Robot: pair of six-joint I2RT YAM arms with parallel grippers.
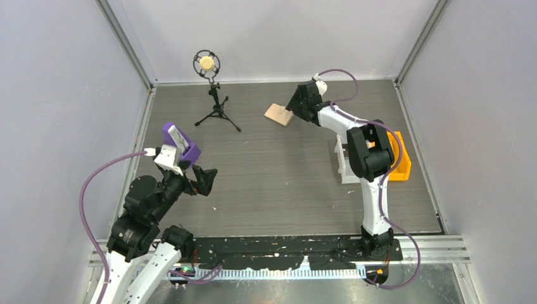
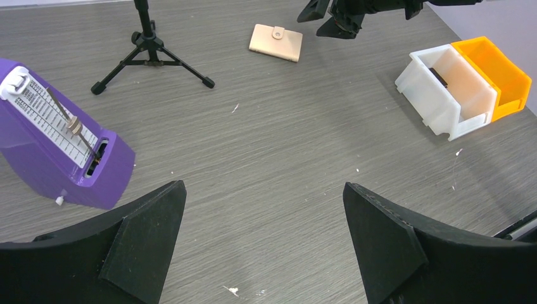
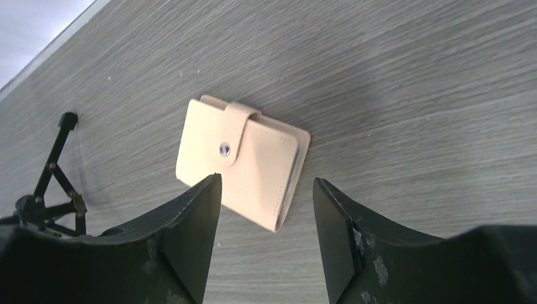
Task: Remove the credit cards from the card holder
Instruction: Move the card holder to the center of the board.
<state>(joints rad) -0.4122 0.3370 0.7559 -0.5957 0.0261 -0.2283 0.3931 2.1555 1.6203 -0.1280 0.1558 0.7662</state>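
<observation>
The right wrist view shows the card holder (image 3: 244, 164) snapped closed on the surface, with the right end effector (image 3: 266, 182) spread apart close over it. The left end effector (image 2: 263, 185) is spread wide too. Its view adds a white bin (image 2: 430, 101) and an orange bin (image 2: 514, 95) right of the card holder, contents unclear.

My two arms: white shells, black joints, purple cabling.
On my feed the left arm (image 1: 142, 272) and right arm (image 1: 375, 209) wear glossy white link covers between bulky matte-black joint housings, and a purple cable (image 1: 81, 196) loops off each wrist. The left pincer (image 2: 263, 190) has broad, black, wedge-shaped fingers (image 2: 142, 234); the right pincer (image 3: 266, 183) matches, its fingers (image 3: 183, 240) scuffed with pale flecks. A white bracket (image 1: 168, 157) sits at the left wrist. Both bases are black as well, on a black mounting plate (image 1: 285, 248).
</observation>
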